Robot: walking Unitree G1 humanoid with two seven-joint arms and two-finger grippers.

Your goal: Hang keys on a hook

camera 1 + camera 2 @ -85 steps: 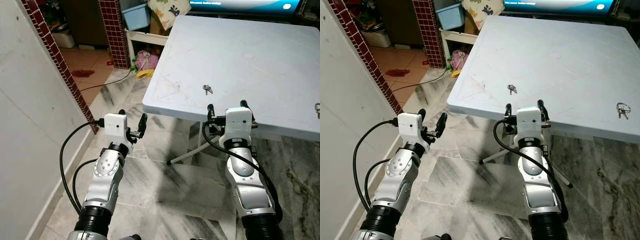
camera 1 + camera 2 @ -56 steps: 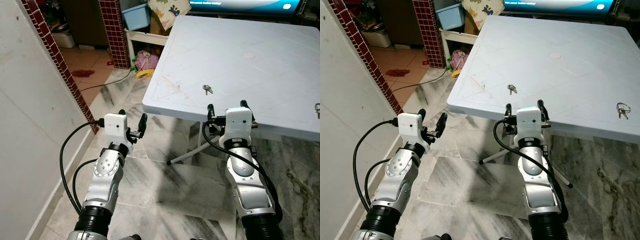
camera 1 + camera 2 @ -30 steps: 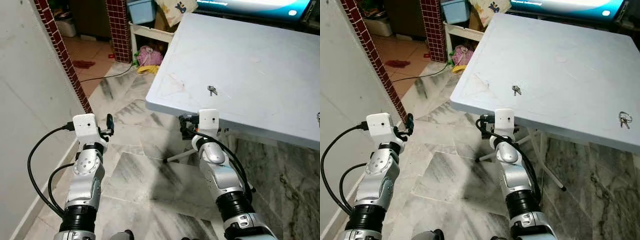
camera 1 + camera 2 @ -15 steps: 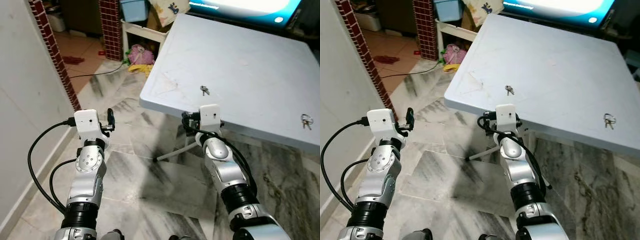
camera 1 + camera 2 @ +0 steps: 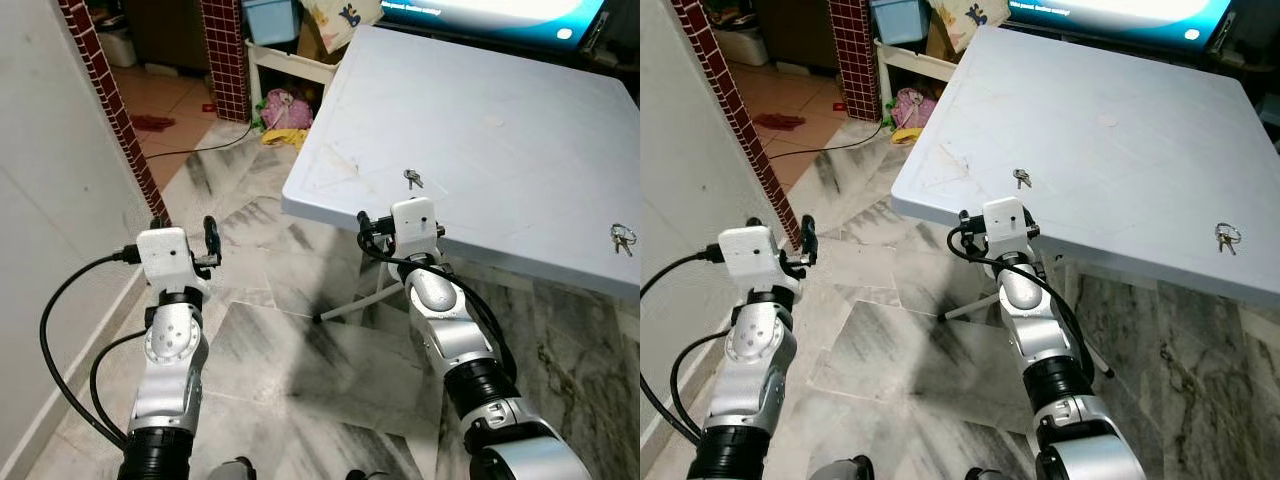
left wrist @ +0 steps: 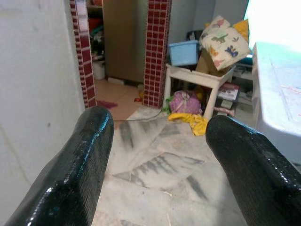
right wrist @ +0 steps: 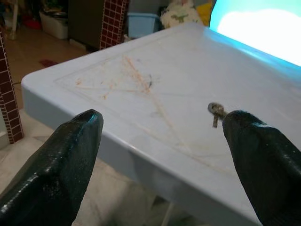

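Now the large pale-blue square plastic worktop [image 5: 520, 130] spreads ahead over the grey marble floor [image 5: 290, 370], and the head views have shifted only a little since a second or so ago: it is the arms that have moved.

The right tool [image 7: 160, 155] has sunk a little and is just in front of that near edge. Its two black fingers [image 7: 61, 160] stand wide apart with nothing between them, and they frame the small silver keys [image 5: 413, 179], which lie on the worktop near the near edge, not far from the near left corner. A second set, silver keys on a ring [image 5: 620, 236], lies close to the near right edge, well apart from the first.

The left tool [image 6: 155, 155] hangs over the floor beside the white wall [image 5: 50, 230], fingers [image 6: 70, 169] spread and empty, idle, pointing toward the red-tiled pillar [image 6: 155, 52].

In my judgement this shift means the approach is nearly finished and the pick is next: the right tool needs to travel forward over the edge and come down around the small keys. No hook can be made out, so hanging lies well ahead.
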